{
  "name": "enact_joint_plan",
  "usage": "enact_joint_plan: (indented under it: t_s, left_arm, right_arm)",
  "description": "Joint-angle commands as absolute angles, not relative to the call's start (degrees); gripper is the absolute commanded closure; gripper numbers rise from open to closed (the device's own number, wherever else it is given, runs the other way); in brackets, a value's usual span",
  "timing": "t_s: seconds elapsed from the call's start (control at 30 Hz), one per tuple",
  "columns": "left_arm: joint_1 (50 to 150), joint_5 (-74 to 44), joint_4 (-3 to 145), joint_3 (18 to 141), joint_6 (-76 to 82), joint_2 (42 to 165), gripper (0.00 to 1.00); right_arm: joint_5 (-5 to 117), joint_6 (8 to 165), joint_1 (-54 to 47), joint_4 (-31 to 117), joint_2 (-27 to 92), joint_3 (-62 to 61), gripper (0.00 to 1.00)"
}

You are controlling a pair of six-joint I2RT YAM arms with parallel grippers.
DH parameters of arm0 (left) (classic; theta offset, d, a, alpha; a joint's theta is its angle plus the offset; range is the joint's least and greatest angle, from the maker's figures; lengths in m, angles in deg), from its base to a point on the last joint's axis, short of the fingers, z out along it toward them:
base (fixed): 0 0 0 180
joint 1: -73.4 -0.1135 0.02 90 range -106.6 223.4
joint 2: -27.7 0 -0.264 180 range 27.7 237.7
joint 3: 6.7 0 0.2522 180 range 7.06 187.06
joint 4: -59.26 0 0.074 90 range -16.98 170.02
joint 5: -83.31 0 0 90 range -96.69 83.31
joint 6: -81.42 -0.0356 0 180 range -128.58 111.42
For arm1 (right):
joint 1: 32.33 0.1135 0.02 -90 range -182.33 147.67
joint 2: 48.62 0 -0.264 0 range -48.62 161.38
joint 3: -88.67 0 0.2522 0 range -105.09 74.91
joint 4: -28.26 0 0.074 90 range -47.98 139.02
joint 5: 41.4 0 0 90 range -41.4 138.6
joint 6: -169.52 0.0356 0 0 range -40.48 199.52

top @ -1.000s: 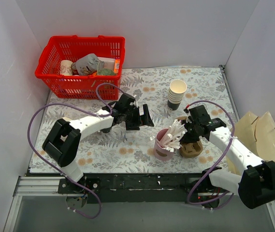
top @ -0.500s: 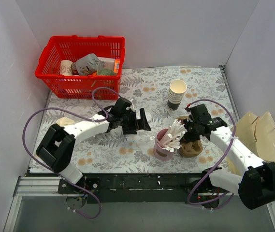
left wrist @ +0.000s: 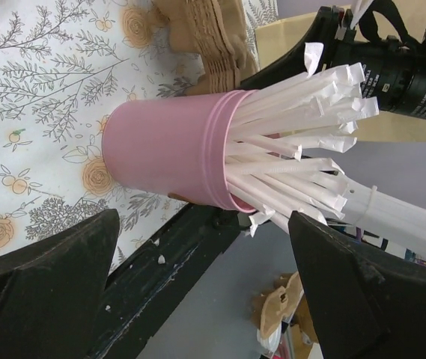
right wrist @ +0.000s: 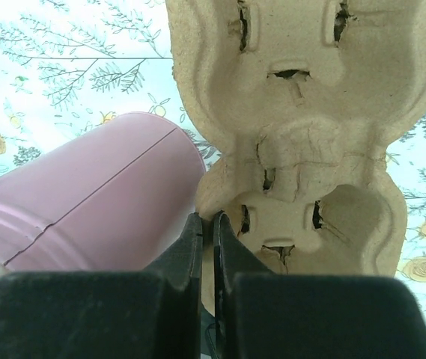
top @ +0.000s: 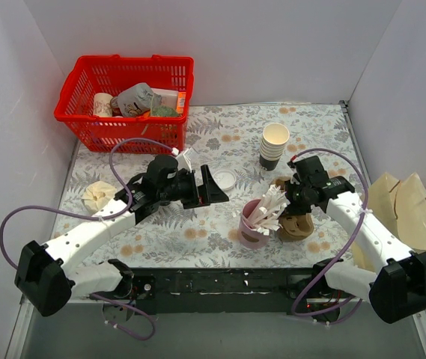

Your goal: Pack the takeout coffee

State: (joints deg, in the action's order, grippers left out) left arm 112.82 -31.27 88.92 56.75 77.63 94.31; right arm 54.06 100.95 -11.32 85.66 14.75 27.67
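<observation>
A round white lid (top: 226,178) shows on the floral mat just past my left gripper (top: 209,187); I cannot tell whether a brown cup is under it. The left gripper is open and empty, and in the left wrist view (left wrist: 198,299) it faces a pink cup (left wrist: 168,157) of white sticks. My right gripper (top: 300,202) is shut on the rim of a brown pulp cup carrier (top: 296,228). The right wrist view shows the gripper (right wrist: 207,221) pinching the edge of the carrier (right wrist: 302,112), with the pink cup (right wrist: 100,194) to its left.
A stack of lidless cream cups (top: 275,142) stands at the back right. A red basket (top: 169,66) of items is at the back left. A crumpled napkin (top: 96,196) lies on the left. A tan paper bag (top: 407,213) sits off the mat's right edge.
My left arm has swung to the front and left, pulling its open gripper slightly left and uncovering the white lid. The right gripper has stayed on the carrier.
</observation>
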Motion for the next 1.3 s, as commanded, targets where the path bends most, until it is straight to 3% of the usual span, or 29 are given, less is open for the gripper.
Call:
enact_joint_plan:
  t_s: [0.0, 0.37, 0.53, 0.67, 0.77, 0.87, 0.97, 1.17, 1.27]
  left_arm:
    - [113.22, -30.77, 89.19, 55.05, 77.46, 93.09, 0.02]
    - [113.57, -31.74, 89.1, 55.22, 77.46, 95.55, 0.02]
    - [113.57, -32.26, 89.19, 54.61, 77.37, 95.9, 0.02]
    - [113.74, -34.02, 89.1, 54.08, 76.76, 94.5, 0.02]
    - [114.01, -36.04, 89.02, 54.6, 76.49, 94.93, 0.02]
    - [115.15, -33.42, 89.89, 56.62, 76.84, 97.38, 0.02]
    - [116.82, -30.25, 90.68, 59.26, 77.28, 99.15, 0.02]
    - [118.67, -18.57, 94.02, 66.82, 76.23, 103.54, 0.02]
    - [118.67, -19.25, 94.11, 70.5, 73.69, 107.4, 0.02]
  right_arm:
    - [48.87, 99.46, -11.41, 89.75, 16.24, 23.41, 0.99]
    - [30.51, 99.55, -10.18, 98.97, 20.79, 19.1, 0.99]
    - [46.38, 97.79, -10.27, 89.79, 20.55, 21.38, 0.99]
    - [30.1, 102.89, -10.45, 96.95, 24.13, 17.36, 0.99]
    - [42.41, 98.59, -11.68, 90.05, 21.97, 19.44, 0.99]
    - [36.31, 100.61, -11.68, 93.26, 23.53, 18.84, 0.99]
    - [44.45, 99.55, -11.68, 89.76, 22.14, 21.29, 0.99]
    - [44.03, 99.21, -11.68, 89.66, 21.43, 21.82, 0.99]
    - [43.85, 98.85, -11.68, 89.31, 21.08, 22.7, 0.99]
